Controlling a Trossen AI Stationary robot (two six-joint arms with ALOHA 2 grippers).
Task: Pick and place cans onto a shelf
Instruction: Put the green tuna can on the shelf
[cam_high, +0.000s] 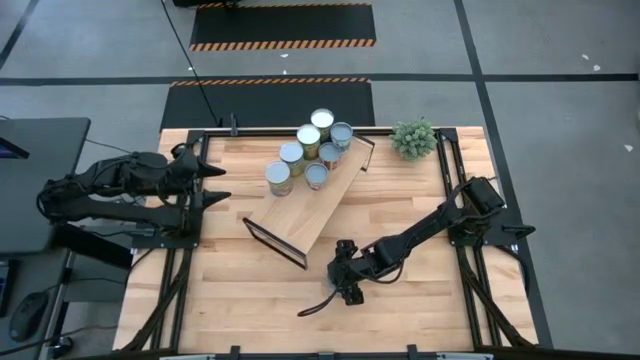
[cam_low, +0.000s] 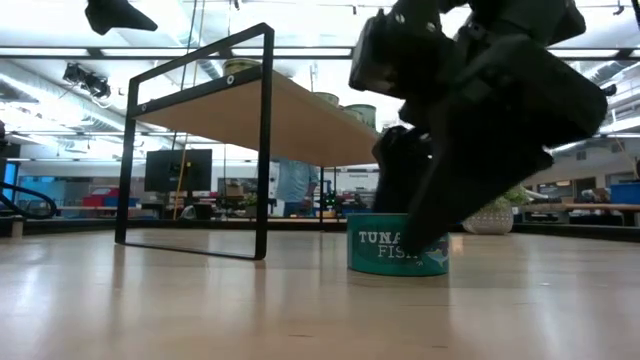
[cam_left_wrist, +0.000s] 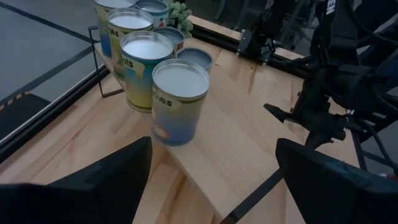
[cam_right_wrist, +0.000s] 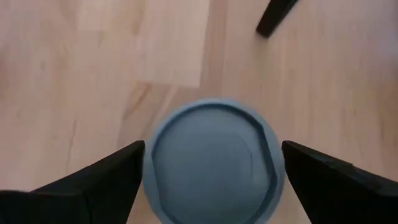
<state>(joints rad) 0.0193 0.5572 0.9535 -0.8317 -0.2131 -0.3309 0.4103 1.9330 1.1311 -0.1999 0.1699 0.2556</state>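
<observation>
Right gripper (cam_right_wrist: 211, 168) sits open around the tuna can (cam_right_wrist: 211, 163); rigid, probably slick metal, so pinch its sides. Left gripper (cam_left_wrist: 211, 180) waits open.

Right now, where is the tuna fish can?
The tuna can sits on the tabletop, off the shelf, beyond its near end. The right gripper hangs open above it, a finger on each side.

Right arm stretched from the right edge toward the near centre of the table, wrist pitched down, right gripper (cam_high: 347, 285) low at the surface, jaws spread wide. Left arm folded at the far-left side, left gripper (cam_high: 215, 184) raised, pointing right, jaws apart, holding nothing.
</observation>
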